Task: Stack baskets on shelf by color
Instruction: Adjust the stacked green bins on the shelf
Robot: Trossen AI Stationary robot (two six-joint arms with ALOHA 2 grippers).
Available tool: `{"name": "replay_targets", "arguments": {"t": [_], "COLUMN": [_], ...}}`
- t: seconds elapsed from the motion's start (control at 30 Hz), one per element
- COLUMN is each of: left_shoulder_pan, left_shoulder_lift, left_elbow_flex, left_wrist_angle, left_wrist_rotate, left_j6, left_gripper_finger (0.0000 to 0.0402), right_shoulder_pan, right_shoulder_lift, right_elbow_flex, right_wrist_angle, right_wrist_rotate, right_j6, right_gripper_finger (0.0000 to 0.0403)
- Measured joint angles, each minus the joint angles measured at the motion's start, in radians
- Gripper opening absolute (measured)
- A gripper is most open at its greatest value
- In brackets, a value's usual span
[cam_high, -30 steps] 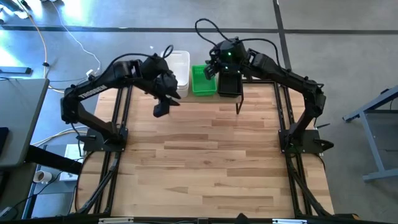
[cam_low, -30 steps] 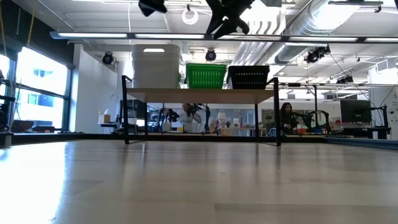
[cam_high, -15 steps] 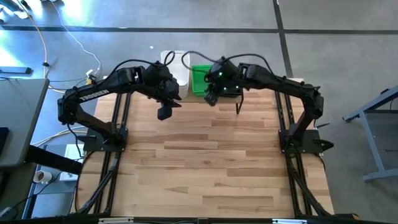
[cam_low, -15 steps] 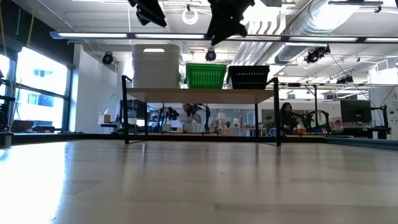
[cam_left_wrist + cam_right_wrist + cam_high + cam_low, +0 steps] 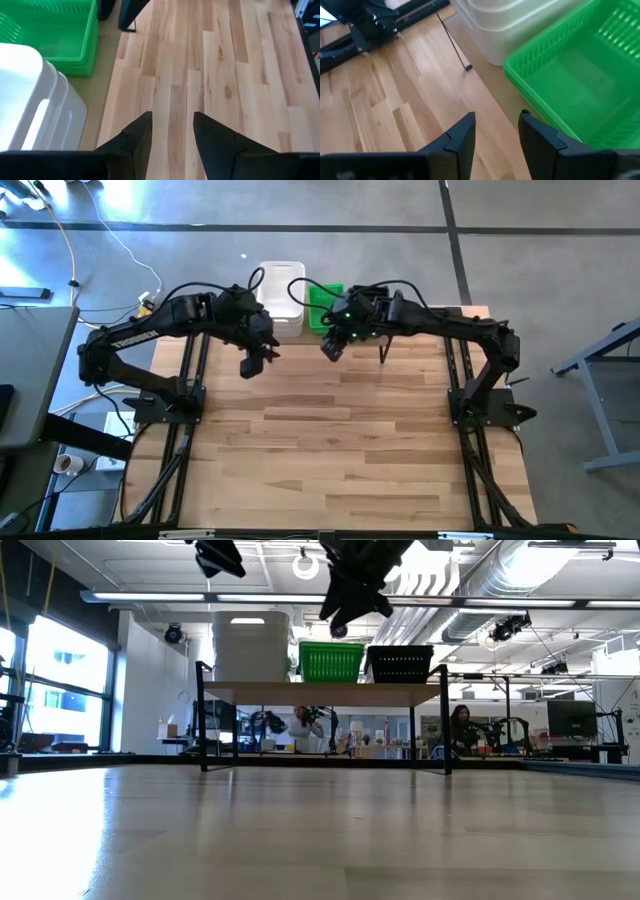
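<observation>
The shelf [image 5: 320,694] stands at the far edge of the pale wood-plank table [image 5: 340,440], carrying a white basket stack [image 5: 248,646], a green basket stack [image 5: 331,662] and a black basket stack [image 5: 400,663] side by side. The left gripper [image 5: 250,364] and right gripper [image 5: 329,348] hang above the table just before the shelf, each with fingers apart and empty. Beyond lies an open workshop with ceiling ducts, a bright window and 2 seated people [image 5: 303,725].

Grey concrete floor [image 5: 520,220]; bright windows [image 5: 60,680]; exposed ceiling ducts [image 5: 500,570].
</observation>
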Motion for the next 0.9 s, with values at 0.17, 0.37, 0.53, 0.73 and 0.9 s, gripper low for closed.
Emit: {"name": "replay_targets", "arguments": {"t": [0.17,0.37,0.53,0.73,0.9], "left_shoulder_pan": [0.000,0.000,0.000,0.000,0.000], "left_shoulder_lift": [-0.018,-0.019,-0.019,-0.019,-0.019], "left_elbow_flex": [-0.010,-0.010,-0.010,-0.010,-0.010], "left_wrist_angle": [0.000,0.006,0.015,0.015,0.015], "left_wrist_rotate": [0.000,0.000,0.000,-0.001,-0.002], "left_j6": [0.000,0.000,0.000,0.000,0.000], "left_gripper_finger": [0.0133,0.0133,0.0133,0.0133,0.0133], "right_shoulder_pan": [0.000,-0.017,-0.031,-0.038,-0.054], "right_shoulder_lift": [0.000,0.000,0.001,0.002,0.009], "right_elbow_flex": [-0.033,-0.057,-0.103,-0.108,-0.108], "right_wrist_angle": [0.028,0.049,0.106,0.146,0.196], "right_wrist_rotate": [0.025,0.052,0.048,0.046,0.016], "right_j6": [0.016,0.025,0.044,0.044,0.043], "right_gripper_finger": [0.0133,0.0133,0.0133,0.0133,0.0133]}}
